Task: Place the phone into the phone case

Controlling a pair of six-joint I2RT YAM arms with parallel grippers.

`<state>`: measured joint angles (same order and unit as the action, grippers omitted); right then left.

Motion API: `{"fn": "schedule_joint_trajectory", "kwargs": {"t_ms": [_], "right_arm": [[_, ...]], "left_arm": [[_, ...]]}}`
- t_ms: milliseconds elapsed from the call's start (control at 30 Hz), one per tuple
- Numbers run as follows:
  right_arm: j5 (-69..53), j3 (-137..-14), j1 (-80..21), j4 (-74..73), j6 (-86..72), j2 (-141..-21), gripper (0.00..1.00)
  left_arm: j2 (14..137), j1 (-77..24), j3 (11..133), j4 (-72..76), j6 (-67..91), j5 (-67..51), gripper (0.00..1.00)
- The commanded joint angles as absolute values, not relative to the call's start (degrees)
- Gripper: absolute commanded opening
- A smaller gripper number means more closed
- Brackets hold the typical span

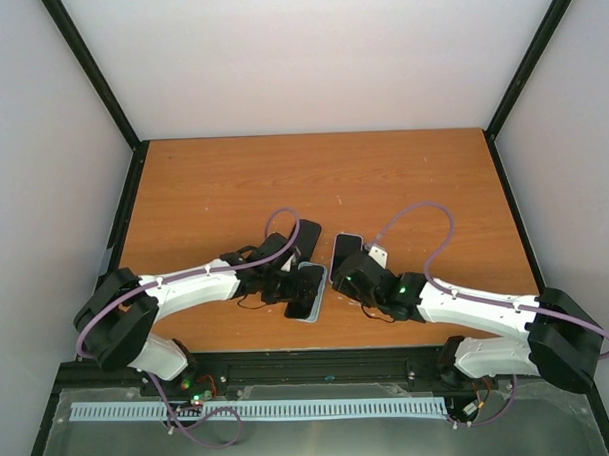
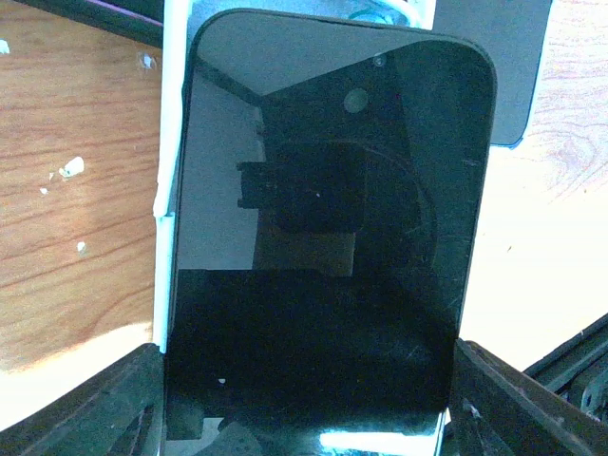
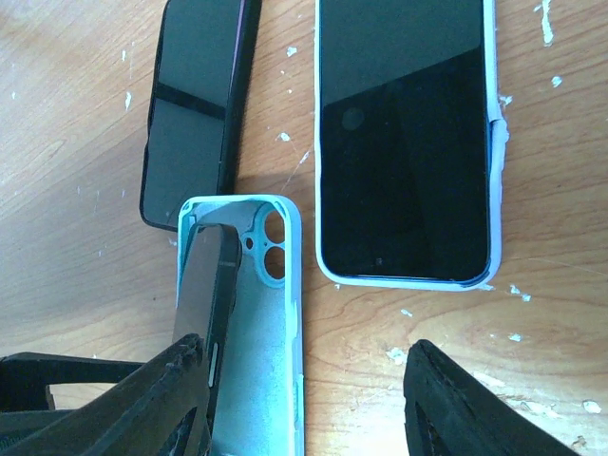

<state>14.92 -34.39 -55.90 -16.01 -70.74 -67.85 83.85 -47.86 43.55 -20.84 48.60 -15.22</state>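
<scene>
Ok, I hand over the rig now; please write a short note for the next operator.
The left gripper is shut on the phone, gripping its long sides.
The right gripper is open and empty, beside the light blue phone case.
The phone is tilted: one long edge inside the case, the other raised.
Left to do: press it flat in, then release.
Beside it lie a second phone, already cased, and a black phone; not needed.
</scene>
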Motion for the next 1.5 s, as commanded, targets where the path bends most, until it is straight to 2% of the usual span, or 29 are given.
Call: {"fn": "schedule_joint_trajectory", "kwargs": {"t_ms": [0, 467, 700, 867, 1000, 1200, 1467], "right_arm": [[14.91, -35.63, -55.72, -14.52, -70.38, -68.48, 0.55], [14.39, -34.42, -55.72, -12.84, -69.36, -68.62, 0.49], [13.30, -34.45, -55.64, -11.44, -67.74, -69.61, 0.48], [13.30, -34.77, -55.63, -11.95, -66.35, -69.03, 0.52], [11.99, -33.41, -55.63, -10.43, -65.85, -68.70, 0.50], [7.39, -32.12, -55.62, -5.62, -64.85, -71.66, 0.28], [0.54, -34.09, -55.55, 0.00, -63.34, -81.88, 0.22]], "left_arm": [[83.49, -48.52, 45.59, -20.97, 49.59, -14.58, 0.59], [90.15, -48.52, 48.57, -20.85, 49.33, -10.86, 0.65], [89.58, -48.52, 49.89, -22.99, 49.20, -8.28, 0.88], [89.45, -48.52, 50.41, -23.14, 48.98, -8.42, 0.94], [87.41, -46.92, 48.97, -22.45, 48.83, -10.11, 0.90], [79.99, -39.66, 42.29, -17.51, 46.96, -17.77, 0.70], [78.13, -35.53, 37.51, -14.79, 43.42, -23.72, 0.66]]}}
